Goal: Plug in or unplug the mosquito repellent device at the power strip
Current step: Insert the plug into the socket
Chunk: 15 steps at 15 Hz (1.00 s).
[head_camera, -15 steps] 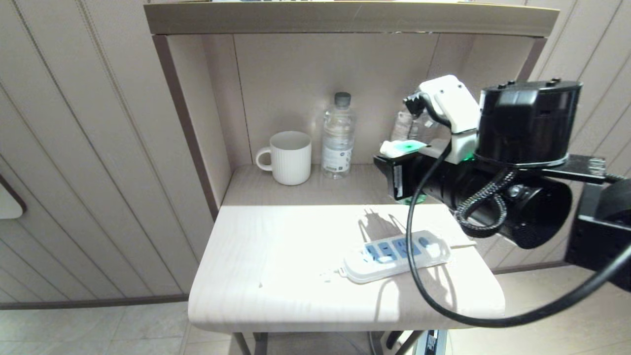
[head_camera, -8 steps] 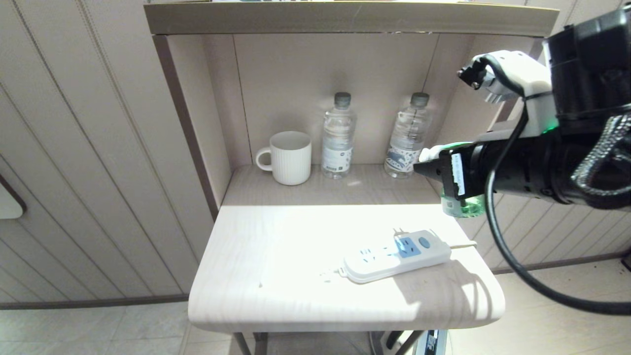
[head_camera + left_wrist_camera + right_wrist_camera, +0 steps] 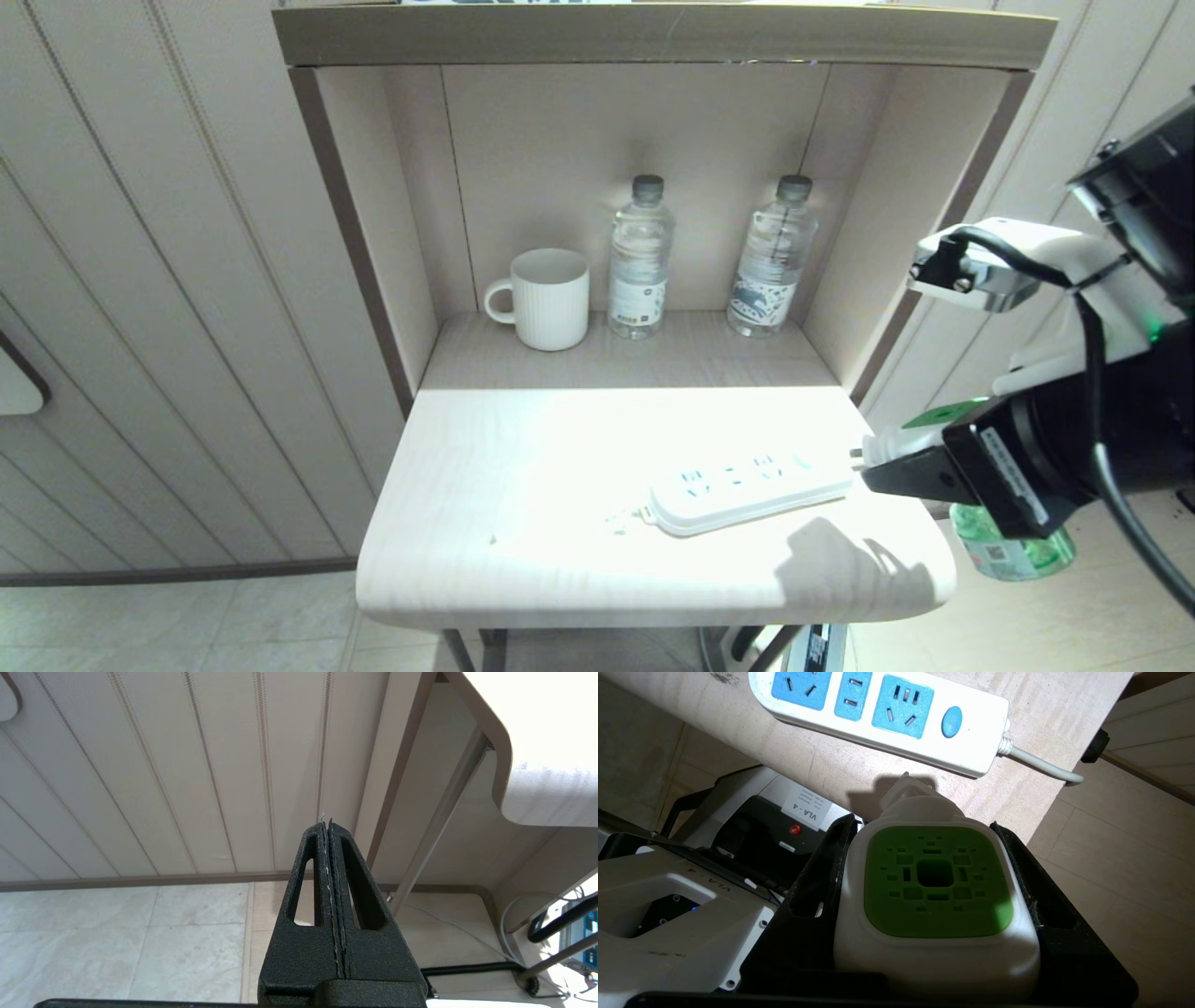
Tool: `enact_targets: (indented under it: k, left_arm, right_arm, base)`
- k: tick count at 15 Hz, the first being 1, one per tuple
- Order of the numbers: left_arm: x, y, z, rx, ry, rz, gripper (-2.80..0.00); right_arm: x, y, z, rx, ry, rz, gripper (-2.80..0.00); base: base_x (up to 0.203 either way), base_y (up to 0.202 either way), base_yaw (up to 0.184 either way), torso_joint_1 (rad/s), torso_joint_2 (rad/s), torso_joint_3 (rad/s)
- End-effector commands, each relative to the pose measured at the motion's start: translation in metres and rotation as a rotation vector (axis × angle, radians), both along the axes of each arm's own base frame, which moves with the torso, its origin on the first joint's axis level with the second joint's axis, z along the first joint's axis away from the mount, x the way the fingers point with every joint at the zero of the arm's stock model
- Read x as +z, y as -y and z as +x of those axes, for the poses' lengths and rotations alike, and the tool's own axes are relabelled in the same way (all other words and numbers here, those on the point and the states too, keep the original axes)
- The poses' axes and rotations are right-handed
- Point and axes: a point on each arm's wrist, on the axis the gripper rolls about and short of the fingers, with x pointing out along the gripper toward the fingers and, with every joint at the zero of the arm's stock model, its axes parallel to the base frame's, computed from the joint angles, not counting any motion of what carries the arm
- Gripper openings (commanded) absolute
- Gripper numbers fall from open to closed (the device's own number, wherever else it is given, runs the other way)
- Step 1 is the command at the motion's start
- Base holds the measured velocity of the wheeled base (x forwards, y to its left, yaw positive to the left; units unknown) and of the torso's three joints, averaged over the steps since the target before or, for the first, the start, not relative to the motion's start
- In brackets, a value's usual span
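Beside the tabletop (image 3: 560,560), our right tool (image 3: 934,896) pinches the mosquito repellent device (image 3: 936,891); next, we judge, line prongs to the power strip (image 3: 747,485).

The mosquito repellent device (image 3: 936,900), a white body with a green vented face and a translucent green bottle beneath, sits clamped between the jaws, unplugged, plug end forward. The power strip (image 3: 882,716), a long white bar with blue sockets, lies flat just beyond the jaw tips, sockets vacant.
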Motion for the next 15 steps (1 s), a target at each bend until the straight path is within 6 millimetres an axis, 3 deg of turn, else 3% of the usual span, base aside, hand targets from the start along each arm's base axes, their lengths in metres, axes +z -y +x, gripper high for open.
enact_targets:
  k: [1, 15]
  left_arm:
    - [0.000, 0.000, 0.000, 0.000, -0.002, 0.000, -2.80]
    - [0.000, 0.000, 0.000, 0.001, -0.002, 0.000, -2.80]
  right_arm:
    - [-0.002, 0.002, -0.001, -0.008, -0.011, -0.005, -2.80]
    - [-0.016, 0.000, -0.004, -0.006, -0.059, -0.035, -2.80]
  base:
    - [0.000, 0.000, 0.000, 0.000, 0.00, 0.000]
    - [0.000, 0.000, 0.000, 0.000, 0.00, 0.000]
